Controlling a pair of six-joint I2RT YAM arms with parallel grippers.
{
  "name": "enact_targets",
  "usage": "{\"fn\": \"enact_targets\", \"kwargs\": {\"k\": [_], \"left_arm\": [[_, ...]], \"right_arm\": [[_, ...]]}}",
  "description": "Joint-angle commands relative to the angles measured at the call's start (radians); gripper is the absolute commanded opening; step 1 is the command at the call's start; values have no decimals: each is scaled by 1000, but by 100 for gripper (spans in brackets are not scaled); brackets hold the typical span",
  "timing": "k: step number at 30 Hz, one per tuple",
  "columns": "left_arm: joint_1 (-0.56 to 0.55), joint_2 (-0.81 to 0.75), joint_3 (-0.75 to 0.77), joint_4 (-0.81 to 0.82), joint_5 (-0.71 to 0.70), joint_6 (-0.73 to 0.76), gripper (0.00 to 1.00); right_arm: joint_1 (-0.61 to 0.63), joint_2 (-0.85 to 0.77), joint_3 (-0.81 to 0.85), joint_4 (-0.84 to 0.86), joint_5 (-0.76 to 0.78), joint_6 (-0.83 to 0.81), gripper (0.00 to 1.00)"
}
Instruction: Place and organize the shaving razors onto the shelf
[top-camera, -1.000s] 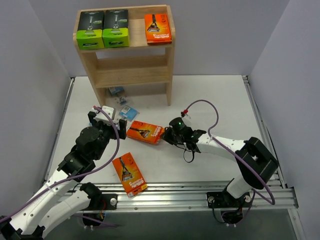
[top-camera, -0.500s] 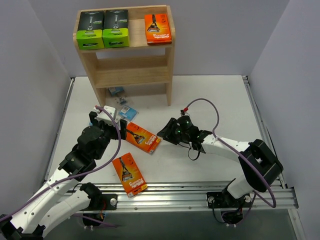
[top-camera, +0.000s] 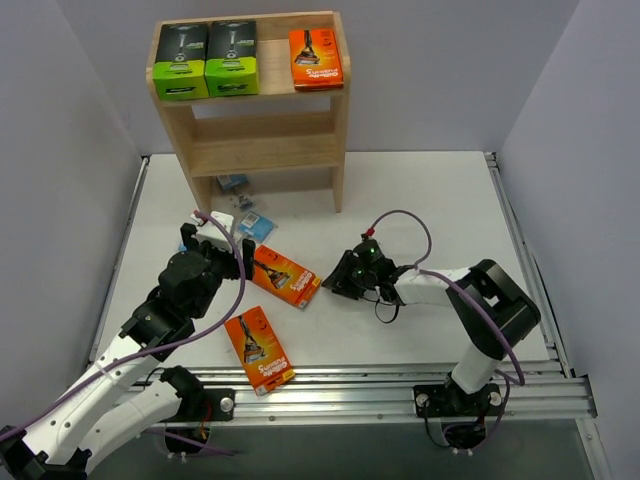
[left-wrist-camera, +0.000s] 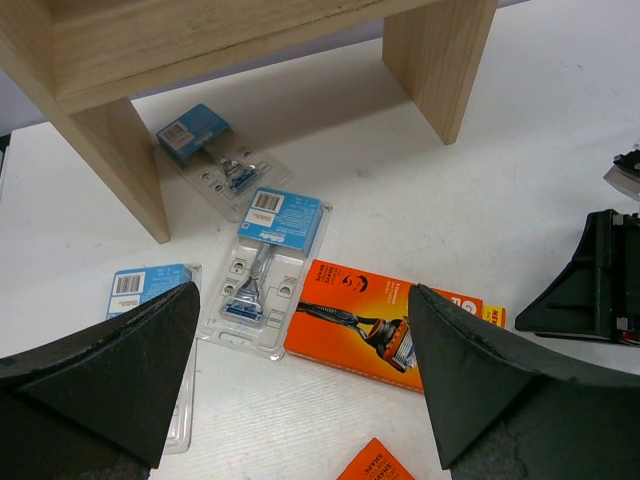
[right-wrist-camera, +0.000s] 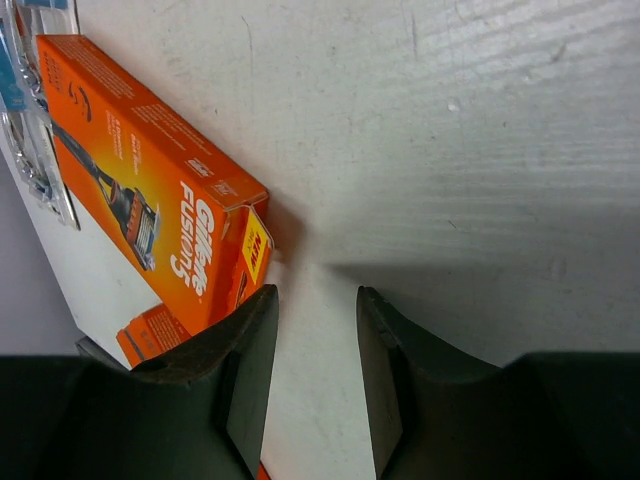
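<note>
While two black-and-lime boxes (top-camera: 181, 60) and an orange box (top-camera: 315, 57) sit on the top tier of the shelf (top-camera: 262, 150), the left gripper (left-wrist-camera: 302, 300), jaws spread wide, hovers over blister packs (left-wrist-camera: 270, 260) on the counter (left-wrist-camera: 450, 200), and the right gripper (right-wrist-camera: 315, 295), jaws parted and empty, is just beside an orange pack (right-wrist-camera: 150, 190).

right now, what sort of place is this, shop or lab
Probably a lab test cell, not a shop: plain grey walls box in a white table, and one small wooden shelf holds a few razor boxes.
</note>
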Motion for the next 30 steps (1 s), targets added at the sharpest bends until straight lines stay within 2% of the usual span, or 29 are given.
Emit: {"fn": "enact_targets", "kwargs": {"k": [1,14,21,26,30], "left_arm": [[-4,1,48,10,-13,10,94],[-1,12,48,10,-13,42,94],[-3,11,48,10,-11,42,94],[-1,11,46,8,-10,42,94],[-3,12,46,10,-8,42,94]], "right_arm": [[-3,23,24,72,-32,-19,33],[14,109,34,155,-59,-7,32],[23,141,43,180,-69,10,28],[23,147,38,204,-79,27,20],[22,136,25,227,-88,49,6]]}}
